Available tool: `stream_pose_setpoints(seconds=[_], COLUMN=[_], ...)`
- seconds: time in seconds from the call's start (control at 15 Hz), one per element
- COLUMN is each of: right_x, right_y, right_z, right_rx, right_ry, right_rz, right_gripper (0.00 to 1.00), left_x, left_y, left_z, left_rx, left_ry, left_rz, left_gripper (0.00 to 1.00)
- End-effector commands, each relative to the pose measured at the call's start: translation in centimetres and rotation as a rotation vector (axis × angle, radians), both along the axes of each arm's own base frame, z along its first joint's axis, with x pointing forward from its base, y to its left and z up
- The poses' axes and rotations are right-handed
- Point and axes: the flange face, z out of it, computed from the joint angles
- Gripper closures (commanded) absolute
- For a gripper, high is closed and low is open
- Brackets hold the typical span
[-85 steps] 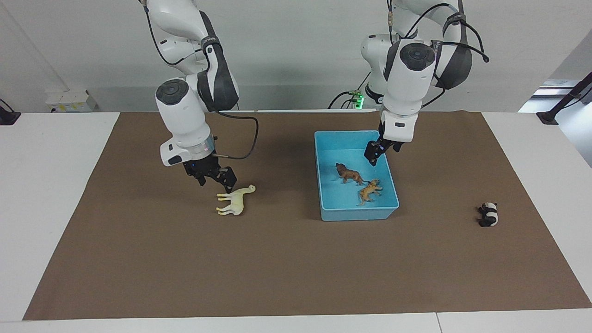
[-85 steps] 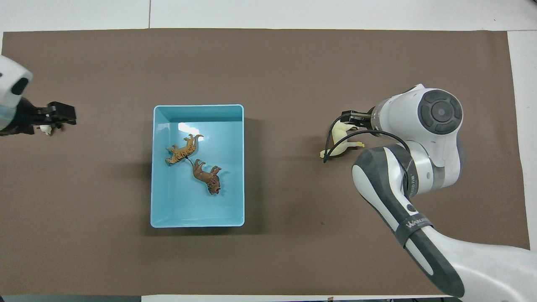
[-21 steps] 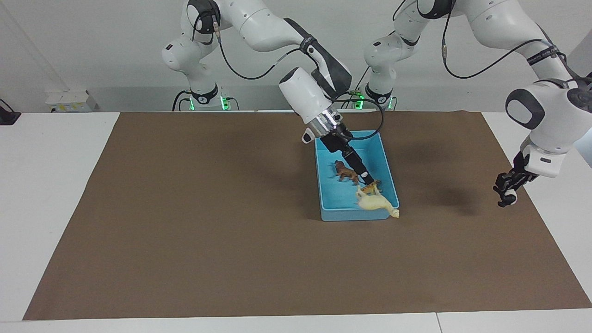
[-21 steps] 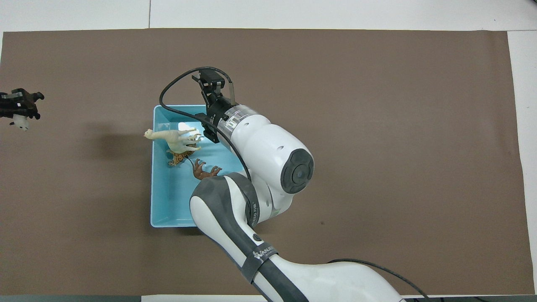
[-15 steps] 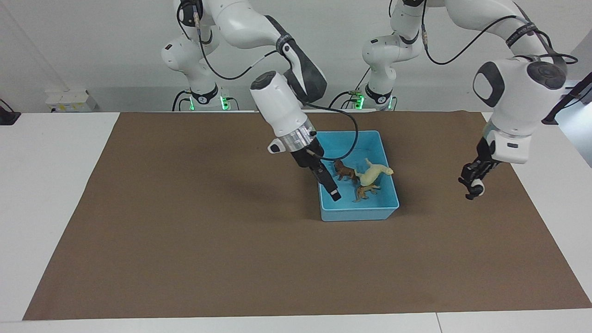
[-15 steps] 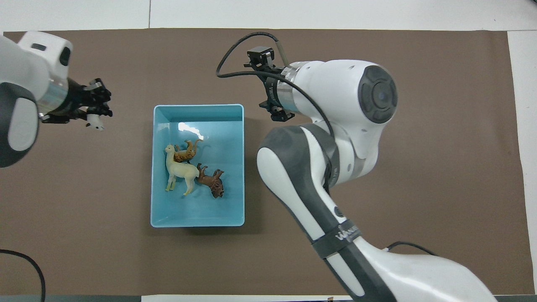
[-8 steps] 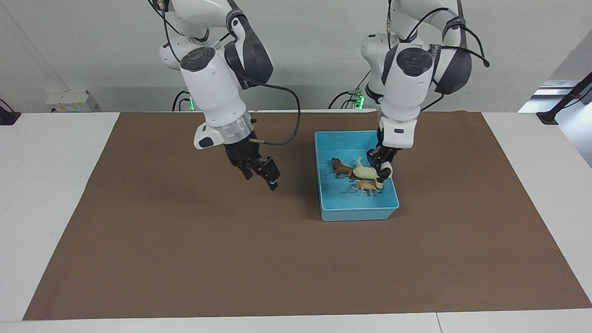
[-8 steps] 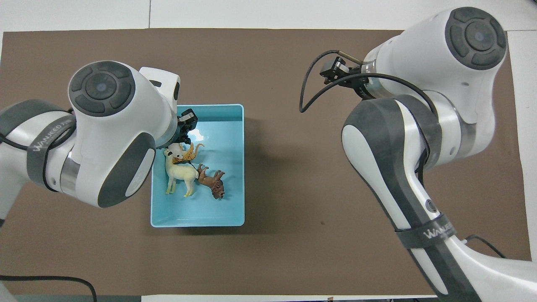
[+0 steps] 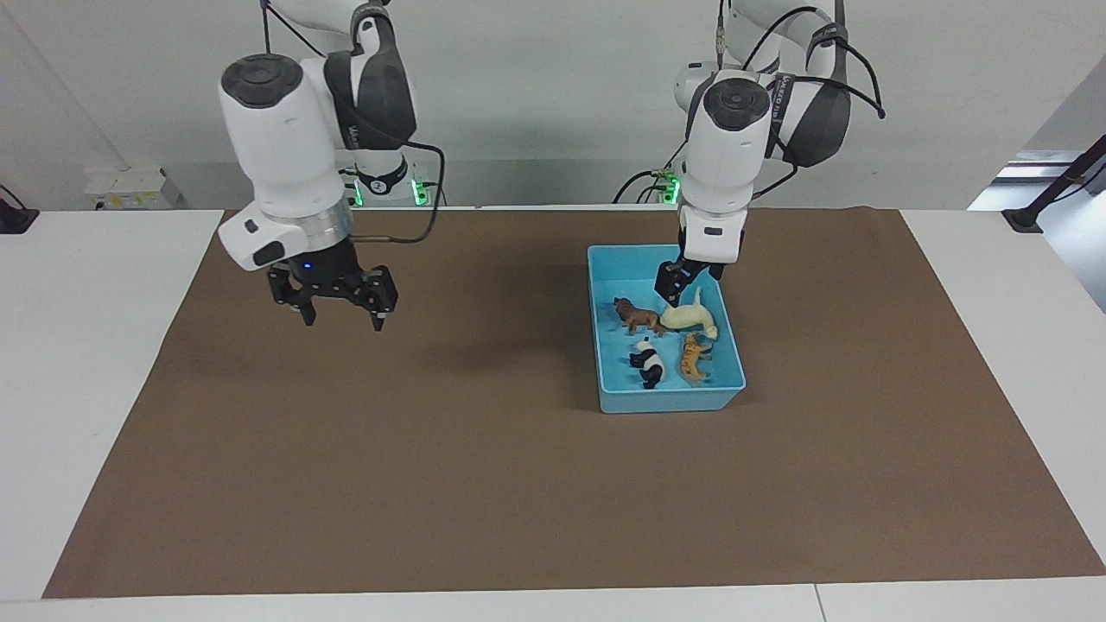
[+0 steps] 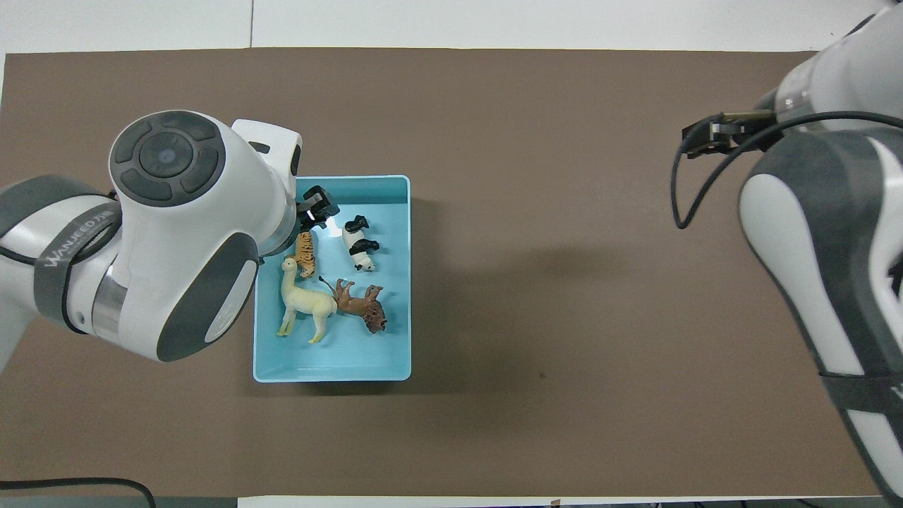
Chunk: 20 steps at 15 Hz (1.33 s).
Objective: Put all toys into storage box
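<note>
A: Where do the toys lie?

B: All four are in the storage box (image 9: pixel 665 399), the light blue bin right of centre in the facing view and left of centre in the overhead view. The panda (image 9: pixel 646 364) lies on its side low in the bin in the facing view, with the tiger (image 9: pixel 693 358) beside it, toward the left arm's end of the desk (image 9: pixel 104 363). The lion (image 9: pixel 636 316) and the cream long-necked animal (image 9: pixel 689 319) sit higher in that view, nearer the robots, touching each other.

A: And the left end effector?

B: The left end effector (image 9: pixel 673 285) hangs over the upper part of the bin in the facing view, well above the cream animal's head. It grasps nothing. Its fingers look parted in the overhead view, where the left end effector (image 10: pixel 319 208) shows at the bin's upper left corner, with the panda (image 10: pixel 358 243) just to its lower right and the tiger (image 10: pixel 306 252) directly below it.

A: The right one?

B: The right end effector (image 9: pixel 341 309) is at the left of the facing view, over bare brown mat (image 9: pixel 484 484), well apart from the bin and every toy. Its fingers (image 9: pixel 378 315) are spread wide and empty. From overhead it shows at the upper right, and its arm and a cable fill the right edge of the frame.
</note>
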Motion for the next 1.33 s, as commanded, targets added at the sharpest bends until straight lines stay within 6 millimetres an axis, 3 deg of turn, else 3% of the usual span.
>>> stream_pose_setpoints(seconds=[0.0,0.2,0.33,0.53,0.67,0.87,0.93,1.07,1.27], right_x=[-2.0,-3.6,-4.7,-5.8,-6.0,-6.8,-7.5,-8.3,-9.5], right_y=[-3.2,-5.0,-6.4,-7.7,-8.8,-10.2,-12.1,-12.9,-12.7], right_z=[2.2,4.5,5.5,6.5,6.7,6.7,6.7,7.3,10.0], right_rx=[0.013,0.037,0.049,0.061,0.061,0.067,0.071,0.070,0.058], right_ry=[0.021,0.019,0.034,0.042,0.041,0.083,0.105,0.135,0.157], right_rz=[0.048,0.025,0.008,-0.010,-0.029,-0.020,-0.010,0.056,0.058], right_gripper=[0.00,0.00,0.00,0.00,0.00,0.00,0.00,0.00,0.00], left_x=[-0.6,-0.2,0.5,0.6,-0.2,-1.1,-1.3,-1.8,-0.7], left_y=[1.7,6.6,12.5,21.7,24.7,30.2,31.7,32.0,31.8], left_z=[1.6,4.6,6.0,9.9,12.1,13.2,13.1,12.3,12.4], left_rx=[-0.003,0.000,0.012,0.001,-0.005,-0.001,-0.020,-0.047,-0.064], left_ry=[-0.009,-0.020,0.004,0.023,0.026,0.019,0.011,0.013,-0.004], left_rz=[0.011,-0.083,-0.169,-0.309,-0.358,-0.362,-0.341,-0.329,-0.328], left_gripper=[0.00,0.00,0.00,0.00,0.00,0.00,0.00,0.00,0.00])
